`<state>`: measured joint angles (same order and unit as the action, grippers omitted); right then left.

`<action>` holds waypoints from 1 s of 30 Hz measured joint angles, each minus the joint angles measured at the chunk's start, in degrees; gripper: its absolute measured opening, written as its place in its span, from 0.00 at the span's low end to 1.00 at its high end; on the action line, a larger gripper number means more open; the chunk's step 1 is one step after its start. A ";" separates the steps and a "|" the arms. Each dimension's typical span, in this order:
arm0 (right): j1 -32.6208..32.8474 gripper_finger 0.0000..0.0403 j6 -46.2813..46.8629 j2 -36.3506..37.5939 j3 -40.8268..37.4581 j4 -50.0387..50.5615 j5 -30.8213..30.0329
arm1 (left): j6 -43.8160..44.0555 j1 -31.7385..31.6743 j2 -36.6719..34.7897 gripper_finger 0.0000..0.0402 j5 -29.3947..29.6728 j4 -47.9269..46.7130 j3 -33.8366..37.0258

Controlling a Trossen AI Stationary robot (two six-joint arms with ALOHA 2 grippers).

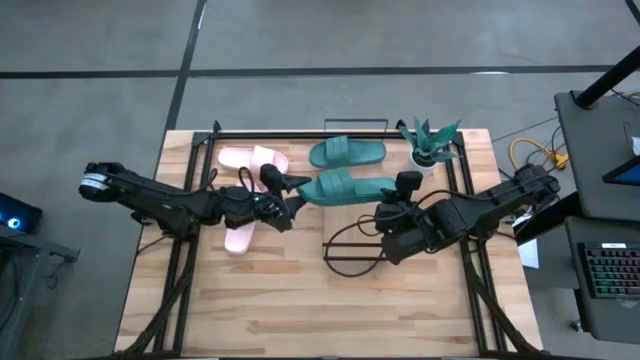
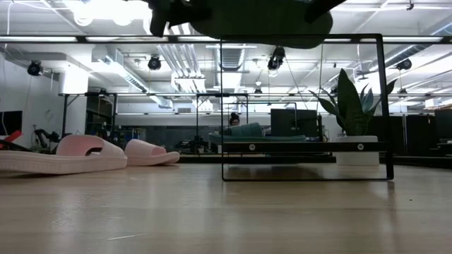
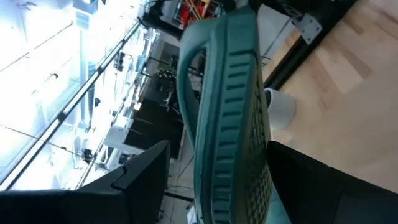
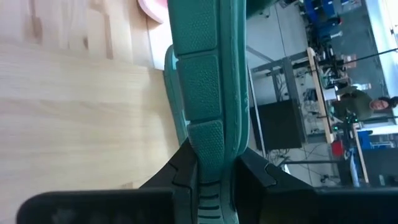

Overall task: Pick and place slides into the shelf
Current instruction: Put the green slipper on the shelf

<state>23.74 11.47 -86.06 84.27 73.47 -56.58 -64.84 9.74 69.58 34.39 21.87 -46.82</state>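
**Teal slide carried between two arms, above the table**

Nearest in both wrist views is the lifted teal slide, held off the wood so it can travel to the shelf; the right gripper pinches one end, its fingers pressed against the sole's top and bottom faces, which is why the shoe looks turned on its side in that view; the left gripper stands spread wide at the other end, one finger on each side of the ribbed sole, though whether they bear on it I cannot tell; probably it is steadying or handing over. In the high view both arms meet at mid-table at the two ends of that shoe. Beyond, the second teal slide lies flat at the far edge; the pink slide lies to its left, and another pink slide sits partly under the left arm. A black wire frame rests by the right arm, likely the shelf; a potted plant stands at the far right corner.
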 joint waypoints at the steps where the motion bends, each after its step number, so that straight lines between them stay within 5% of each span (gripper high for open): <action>1: -0.01 0.13 -0.13 0.01 0.00 0.00 -0.01 | 0.00 -0.02 0.02 0.62 -0.60 -0.04 0.18; 6: 0.01 0.13 -0.94 0.33 -0.02 -0.13 0.00 | 0.63 0.02 -0.81 0.48 -4.10 -0.02 0.56; 13: -0.01 0.13 -1.24 0.47 0.48 -0.36 -0.50 | 1.75 0.07 -0.72 0.07 -6.39 -1.93 0.52; 16: 0.01 0.14 -1.37 0.50 0.48 -0.37 -0.38 | 2.19 0.02 -0.74 0.05 -6.85 -1.94 0.54; 26: 1.41 0.52 -3.82 1.35 3.96 -0.86 0.02 | 0.55 -0.79 -7.70 0.05 -4.71 -7.72 2.30; 30: 4.06 0.55 -13.21 1.84 5.40 -4.66 0.02 | 5.23 -0.88 -11.40 0.05 -12.35 -13.10 2.37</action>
<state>27.80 -1.75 -84.22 89.67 68.81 -56.55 -59.61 8.85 58.18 22.04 8.77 -44.45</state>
